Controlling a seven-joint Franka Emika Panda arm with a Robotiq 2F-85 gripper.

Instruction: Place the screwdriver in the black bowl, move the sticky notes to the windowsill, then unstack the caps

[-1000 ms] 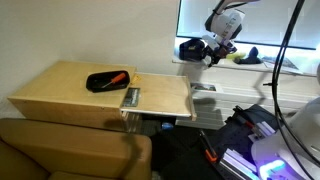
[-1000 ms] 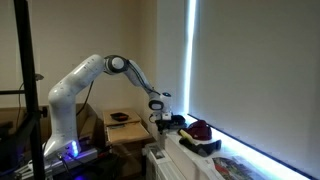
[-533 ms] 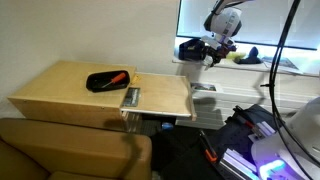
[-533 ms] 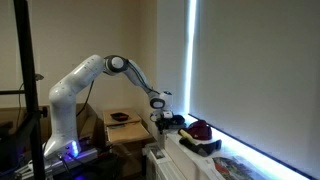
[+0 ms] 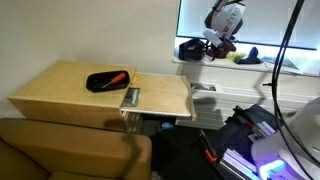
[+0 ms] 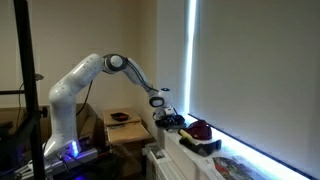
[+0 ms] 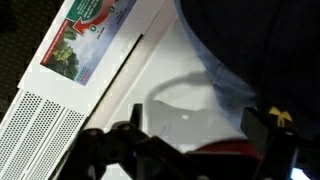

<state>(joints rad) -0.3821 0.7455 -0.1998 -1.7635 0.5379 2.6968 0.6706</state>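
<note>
The black bowl (image 5: 105,81) lies on the wooden table with the orange-handled screwdriver (image 5: 118,76) in it. On the white windowsill (image 5: 285,72) a pale yellow patch, part of a cap, lies right of my gripper (image 5: 215,46). A dark cap (image 5: 191,47) sits left of the gripper. In an exterior view the dark red cap (image 6: 199,130) rests on the sill below the gripper (image 6: 161,104). In the wrist view the fingers (image 7: 128,128) stand wide apart over the sill, with the dark navy cap (image 7: 250,40) at upper right and a dark red edge (image 7: 225,152) low between them.
A small grey rectangular object (image 5: 131,96) lies at the table's near edge. A printed leaflet (image 7: 90,30) lies on the sill beside a vent grille (image 7: 40,130). A brown couch (image 5: 60,150) stands in front of the table.
My gripper has risen a little above the windowsill. The caps, bowl and screwdriver have not moved.
</note>
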